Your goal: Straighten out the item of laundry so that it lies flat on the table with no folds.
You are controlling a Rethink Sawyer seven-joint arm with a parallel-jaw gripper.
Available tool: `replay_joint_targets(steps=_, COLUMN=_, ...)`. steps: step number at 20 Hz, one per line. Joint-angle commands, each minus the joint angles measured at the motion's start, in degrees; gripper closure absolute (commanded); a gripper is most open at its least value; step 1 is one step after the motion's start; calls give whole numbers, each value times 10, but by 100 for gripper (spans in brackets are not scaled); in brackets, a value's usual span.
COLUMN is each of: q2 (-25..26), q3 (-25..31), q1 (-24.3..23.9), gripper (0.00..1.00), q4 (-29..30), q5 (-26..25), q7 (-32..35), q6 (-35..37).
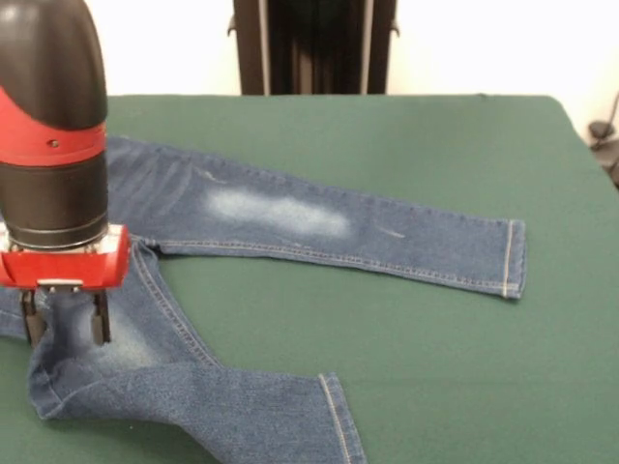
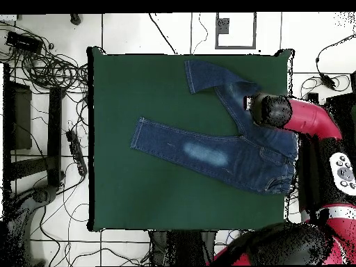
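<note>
The item of laundry, a small pair of blue jeans (image 1: 290, 217), lies on the green table (image 1: 435, 367). One leg stretches flat to the right, ending at its hem. The other leg doubles back at a fold at the near left, and its hem points to the right. My gripper (image 1: 65, 329) hangs over that bent leg just above the fold, open, fingertips low at the denim with cloth showing between them. From overhead, the jeans (image 2: 208, 153) spread across the table (image 2: 139, 90) and the gripper (image 2: 252, 104) sits over the angled leg.
The waistband of the jeans lies close to the table's edge by the red arm (image 2: 313, 122). A black stand (image 1: 314, 46) rises behind the table. Cables and a power strip (image 2: 73, 142) lie on the floor beside the table.
</note>
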Motion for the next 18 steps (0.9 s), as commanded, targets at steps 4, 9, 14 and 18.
replay_joint_targets(steps=4, q2=-25, q3=-53, q1=110, gripper=0, q4=-12, q5=-53, q7=-9, q6=106)
replay_joint_targets(steps=9, q2=-38, q3=-84, q1=135, gripper=0, q4=-31, q5=-58, q7=7, q6=140)
replay_joint_targets(steps=14, q2=-46, q3=-100, q1=149, gripper=0, q4=-46, q5=-55, q7=11, q6=165)
replay_joint_targets(steps=18, q2=-42, q3=-103, q1=159, gripper=0, q4=-79, q5=-49, q7=4, q6=195)
